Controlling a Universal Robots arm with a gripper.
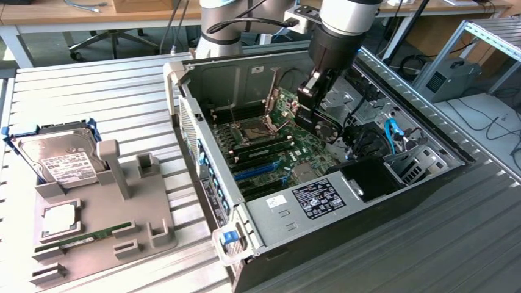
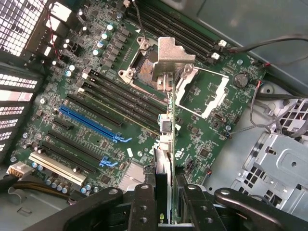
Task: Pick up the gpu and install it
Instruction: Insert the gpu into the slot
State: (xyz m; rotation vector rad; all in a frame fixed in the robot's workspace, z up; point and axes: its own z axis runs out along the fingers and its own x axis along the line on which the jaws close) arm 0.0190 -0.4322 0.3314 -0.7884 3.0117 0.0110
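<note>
One card is in play: the gpu (image 2: 166, 144) is seen edge-on in the wrist view, pinched between the two fingers of the gripper (image 2: 166, 209), with its silver bracket (image 2: 171, 54) at the far end. It is held on its thin edge, presumably so that its contact edge can be lined up with a slot. As far as can be judged, no slot is touched, and the card hangs above the motherboard (image 2: 96, 67). The CPU socket (image 2: 139, 67) is seen past the bracket, and the long blue slot (image 2: 91, 122) lies off to one side.

In the exterior view, the gripper (image 1: 313, 97) is lowered into the open computer case (image 1: 269, 213), which is laid on its side so the board faces up. The case is carried by a slatted metal counter (image 1: 106, 91). Near the counter's edge at the exterior view's left, a gray fixture (image 1: 106, 207) is set, with a hard drive (image 1: 61, 155) parked at its far corner. Beyond the counter, wooden desks and an office chair (image 1: 114, 39) are seen.
</note>
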